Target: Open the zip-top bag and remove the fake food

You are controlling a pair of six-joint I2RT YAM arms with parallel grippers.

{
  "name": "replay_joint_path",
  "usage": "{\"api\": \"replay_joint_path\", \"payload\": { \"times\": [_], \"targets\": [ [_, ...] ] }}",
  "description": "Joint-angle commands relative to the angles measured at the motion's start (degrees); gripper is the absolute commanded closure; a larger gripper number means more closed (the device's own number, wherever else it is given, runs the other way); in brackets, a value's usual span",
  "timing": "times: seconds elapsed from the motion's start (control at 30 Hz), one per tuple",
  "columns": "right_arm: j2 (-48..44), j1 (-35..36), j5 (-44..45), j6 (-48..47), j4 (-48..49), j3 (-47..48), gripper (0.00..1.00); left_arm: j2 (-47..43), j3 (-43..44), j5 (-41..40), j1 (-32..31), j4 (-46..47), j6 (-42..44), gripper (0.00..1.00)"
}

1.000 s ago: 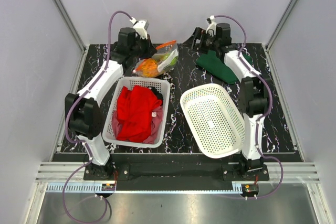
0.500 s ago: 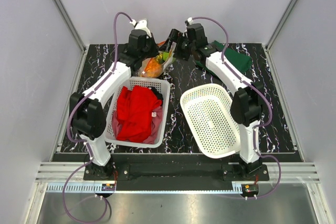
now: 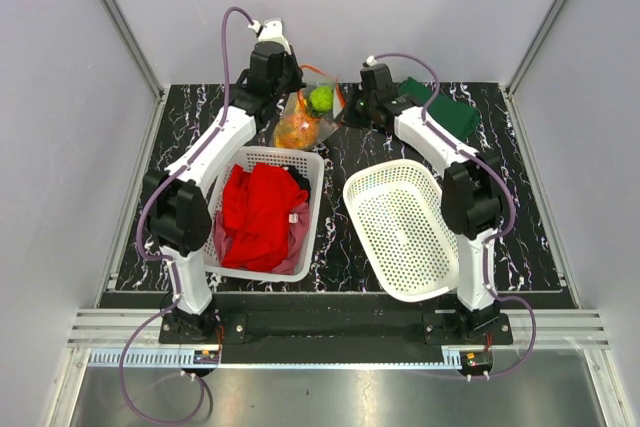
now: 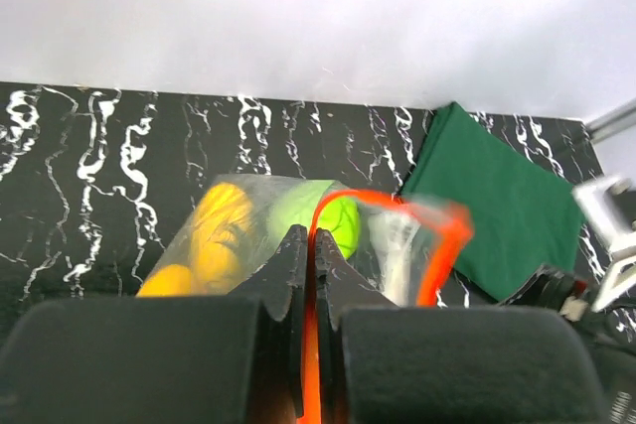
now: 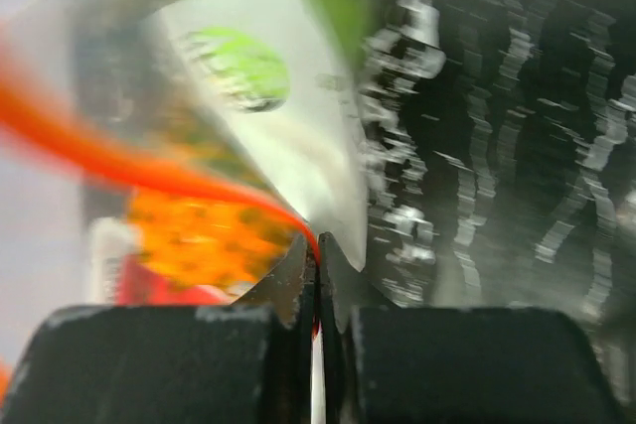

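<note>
Black marbled table (image 3: 335, 247) carries your white basket (image 3: 262, 154), and just behind that basket the zip-top bag (image 3: 303, 115), fake food (image 4: 338, 221) inside, has your left gripper (image 4: 308, 237) and right gripper (image 5: 318, 243) each clenched on its orange zip strip (image 4: 443, 243).

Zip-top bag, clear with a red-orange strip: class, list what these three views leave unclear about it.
1. Top external: the clear crinkly plastic zip-top bag is too small to show how far its mouth is open.
2. Left wrist: the left gripper, jaws shut on the bag, hides its near part, so the small plastic fake fruits cannot be counted.
3. Right wrist: motion blur smears the contents beyond the right gripper.
</note>
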Motion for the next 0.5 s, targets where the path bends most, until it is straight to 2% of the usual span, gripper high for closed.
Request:
{"api": "replay_joint_path", "payload": {
  "times": [0.0,0.1,0.17,0.23,0.47],
  "targets": [
    [-4.93,-4.7,2.78,-5.67,-0.3,-4.78,1.0,-0.8,3.7,-4.1,1.05,4.22,1.67,1.0],
    [-4.41,-6.64,1.9,-11.38,-1.44,-4.87,1.0,-1.06,3.52,-2.35,1.23,4.57,2.37,1.0],
    [-4.14,-6.47,-0.38,-15.15,-2.32,-2.95,0.7,-1.06,3.26,0.99,1.14,5.01,1.94,1.0],
    [-4.4,-5.77,-1.79,-16.4,-2.68,-1.36,0.55,-0.97,2.73,3.8,1.22,5.36,0.79,1.0],
    [-9.41,-2.78,5.05,-18.34,-6.36,0.49,0.41,-0.45,2.2,4.52,0.17,5.72,-1.94,1.0]
  ]
}}
